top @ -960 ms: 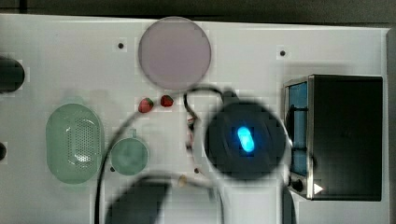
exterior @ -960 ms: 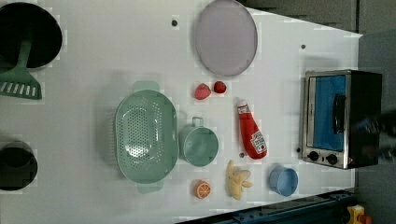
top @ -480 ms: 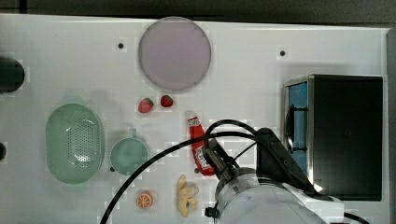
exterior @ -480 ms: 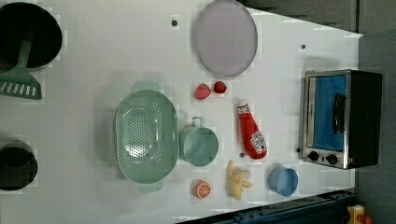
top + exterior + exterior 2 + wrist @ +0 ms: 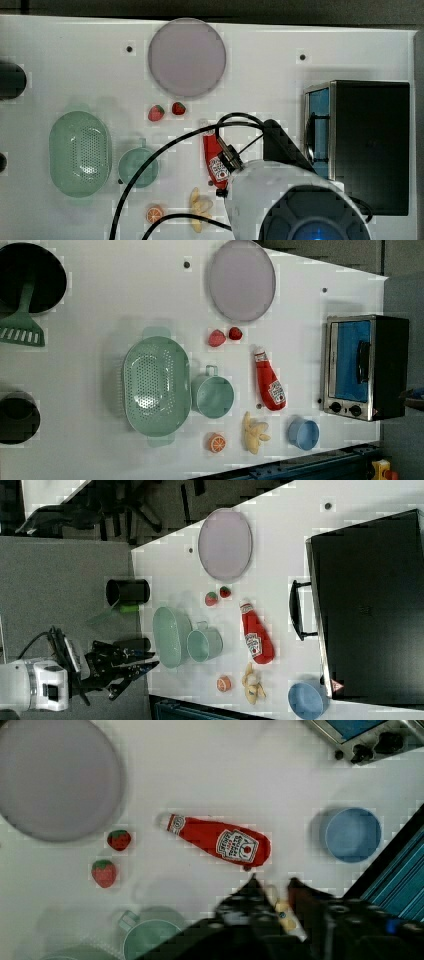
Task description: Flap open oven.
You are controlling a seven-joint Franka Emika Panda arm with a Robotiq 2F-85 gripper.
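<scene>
The oven (image 5: pixel 372 145) stands at the top view's right, black on top, with its blue glass door (image 5: pixel 352 360) upright and closed. The dark bar handle (image 5: pixel 363 361) lies across the door. In the right view the handle (image 5: pixel 297 611) sticks out from the oven (image 5: pixel 370 605) towards the ketchup. My arm (image 5: pixel 295 200) hangs high over the table's near right part, just to the left of the oven in the top view. In the wrist view my gripper (image 5: pixel 272 885) is mostly closed and holds nothing. It hovers above the table by the ketchup bottle (image 5: pixel 220 842), well away from the oven's knobs (image 5: pixel 372 747).
A ketchup bottle (image 5: pixel 270 385), banana (image 5: pixel 254 431), blue bowl (image 5: pixel 303 433), orange slice (image 5: pixel 217 442), green mug (image 5: pixel 212 396) and green colander (image 5: pixel 156 385) lie left of the oven. Two strawberries (image 5: pixel 225 336) and a grey plate (image 5: pixel 242 280) sit farther back. Black cables (image 5: pixel 165 170) trail over the table.
In the top view my arm has swung from over the ketchup bottle towards the lower right, uncovering the bottle, banana and orange. The oven door has stayed closed.
</scene>
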